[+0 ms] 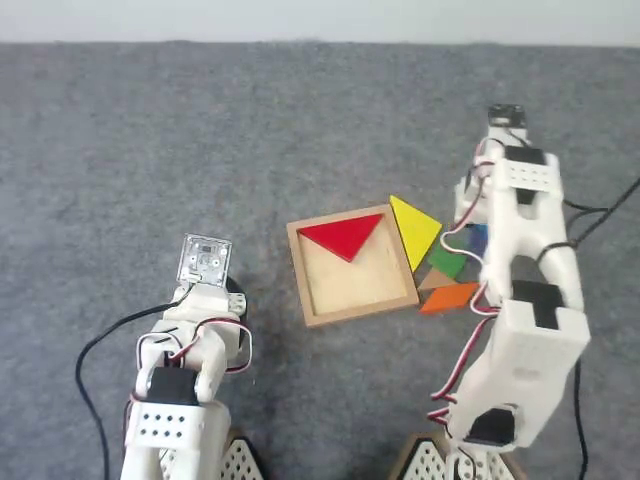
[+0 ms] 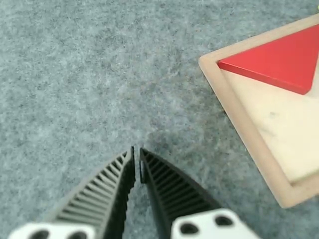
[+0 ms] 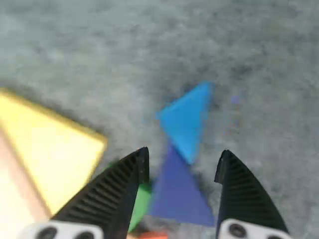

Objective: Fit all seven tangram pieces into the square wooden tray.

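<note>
One right tool (image 3: 184, 151), agape, empty.

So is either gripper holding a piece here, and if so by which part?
Nothing is held. The left gripper is shut on nothing over the carpet. The right gripper is open over the dark blue triangle, not clamping it.

The left gripper (image 2: 136, 152) hangs over the grey felt-covered desk (image 2: 75, 74), its ribbed black fingers (image 2: 107, 189) pressed nearly together with only a thin slit between the tips and nothing held. Taking the way the fingers point as twelve, the square wooden tray (image 2: 239, 117) lies at about two o'clock, apart from the tips. A red triangle (image 2: 279, 59) sits inside, one point tucked into the tray's corner, beside bare pale wood.
</note>
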{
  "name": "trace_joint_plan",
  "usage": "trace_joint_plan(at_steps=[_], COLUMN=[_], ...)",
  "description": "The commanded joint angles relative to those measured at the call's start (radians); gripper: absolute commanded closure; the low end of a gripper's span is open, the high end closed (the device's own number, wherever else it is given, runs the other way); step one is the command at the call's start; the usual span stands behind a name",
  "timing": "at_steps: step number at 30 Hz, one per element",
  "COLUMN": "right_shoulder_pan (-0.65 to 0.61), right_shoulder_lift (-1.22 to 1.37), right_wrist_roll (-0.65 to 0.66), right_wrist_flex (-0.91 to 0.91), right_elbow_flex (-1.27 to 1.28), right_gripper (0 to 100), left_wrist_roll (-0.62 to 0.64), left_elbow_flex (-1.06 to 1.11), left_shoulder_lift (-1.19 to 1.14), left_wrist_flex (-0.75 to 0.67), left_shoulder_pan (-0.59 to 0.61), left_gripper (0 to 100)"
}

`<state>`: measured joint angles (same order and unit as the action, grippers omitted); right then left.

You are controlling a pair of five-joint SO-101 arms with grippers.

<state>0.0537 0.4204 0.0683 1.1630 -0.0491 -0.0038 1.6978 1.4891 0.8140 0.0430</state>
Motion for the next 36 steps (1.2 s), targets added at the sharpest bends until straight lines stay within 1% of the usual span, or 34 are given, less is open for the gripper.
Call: trace_joint_plan(at_steps=[1,5,8,13,16,22,29,34,36], right_shoulder_pan=[-0.111,-0.170,-0.203,-0.251,-0.272,-0.280,-0.305,-0.309,-0.314], right_shoulder_lift=[-0.030,-0.042,-0.076,-0.136,-0.148,-0.102,-0.058,-0.056,-0.054], right_wrist_roll=[0.098,0.121,0.176,0.201,0.253,0.262,0.264,0.256,0.256], right_wrist_flex=[0.058,0.061,0.042,-0.091,-0.160,-0.202,-0.194,-0.096,-0.076], right_elbow_flex=[-0.089,-0.084,-0.029,0.140,0.216,0.222,0.221,0.222,0.224], right_gripper=[75.7,72.2,72.0,72.0,72.0,72.0,72.1,76.9,76.1], left_wrist_roll=[0.005,0.005,0.005,0.005,0.005,0.005,0.005,0.005,0.005], left_elbow_flex=[-0.008,-0.008,-0.008,-0.008,-0.008,-0.008,-0.008,-0.008,-0.008], left_shoulder_lift=[0.012,0.012,0.012,0.012,0.012,0.012,0.012,0.012,0.012], left_wrist_flex=[0.002,0.002,0.002,0.002,0.002,0.002,0.002,0.002,0.002], left_shoulder_pan=[0.005,0.005,0.005,0.005,0.005,0.005,0.005,0.005,0.005], left_gripper=[99,99,99,99,99,99,99,99,99])
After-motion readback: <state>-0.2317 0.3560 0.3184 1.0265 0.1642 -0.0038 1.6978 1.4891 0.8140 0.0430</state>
